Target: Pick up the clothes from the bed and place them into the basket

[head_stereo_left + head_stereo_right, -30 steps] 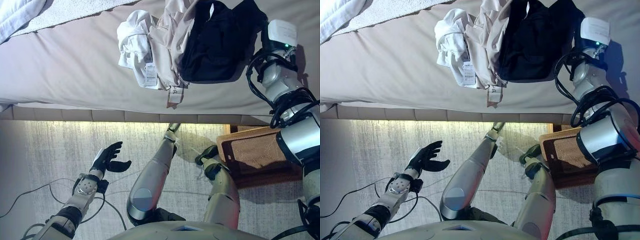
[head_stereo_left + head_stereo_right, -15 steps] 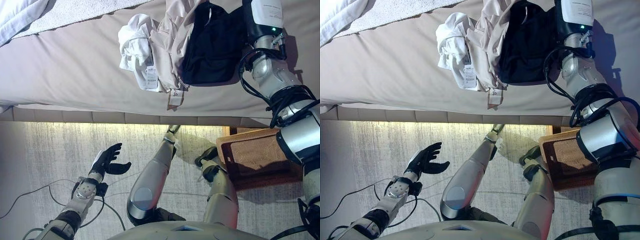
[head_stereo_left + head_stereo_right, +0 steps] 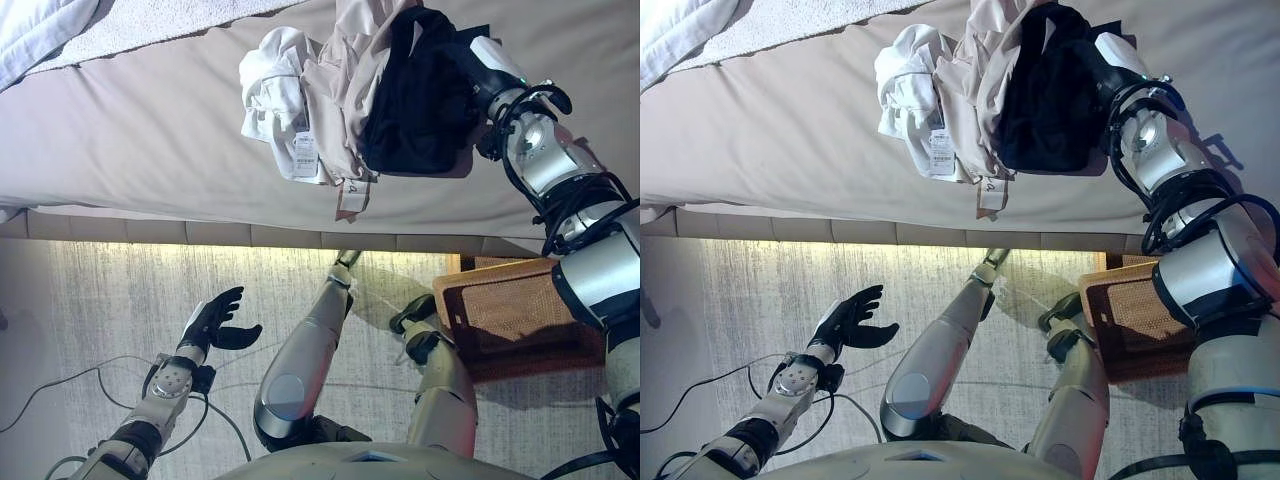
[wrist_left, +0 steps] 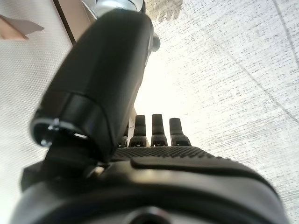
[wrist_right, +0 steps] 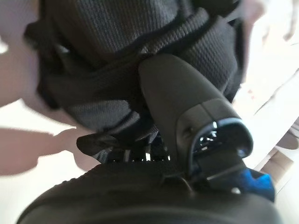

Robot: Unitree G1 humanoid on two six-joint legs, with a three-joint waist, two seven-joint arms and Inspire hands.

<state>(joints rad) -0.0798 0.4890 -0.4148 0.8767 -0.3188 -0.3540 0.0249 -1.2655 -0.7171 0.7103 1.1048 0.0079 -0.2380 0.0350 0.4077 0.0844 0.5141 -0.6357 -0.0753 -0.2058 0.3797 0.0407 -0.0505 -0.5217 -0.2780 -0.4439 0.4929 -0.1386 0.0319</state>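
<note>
Where the bed (image 3: 150,140) fills the upper part of both eye views, its taupe sheet lies smooth and bare except for a pile near its front edge: a white garment (image 3: 272,85) with hanging tags, a beige garment (image 3: 345,70) just beside it, and a black garment (image 3: 415,95) touching the beige one on the far side from the white. A pale towel (image 3: 130,25) and a bit of light bedding (image 3: 35,30) lie further back on the bed. Below the bed's front edge a strip of light shows, and a grey rug (image 3: 120,300) covers the floor there. The wicker basket (image 3: 510,315) stands on the floor just below the bed's edge, under the pile's black end. The right hand (image 5: 187,93) is pushed into the black garment, its thumb against the knit; its fingers are buried in the cloth, so I cannot tell whether they grip. The left hand (image 3: 215,318) hangs over the rug just short of the bed's front edge, fingers relaxed, holding nothing.
</note>
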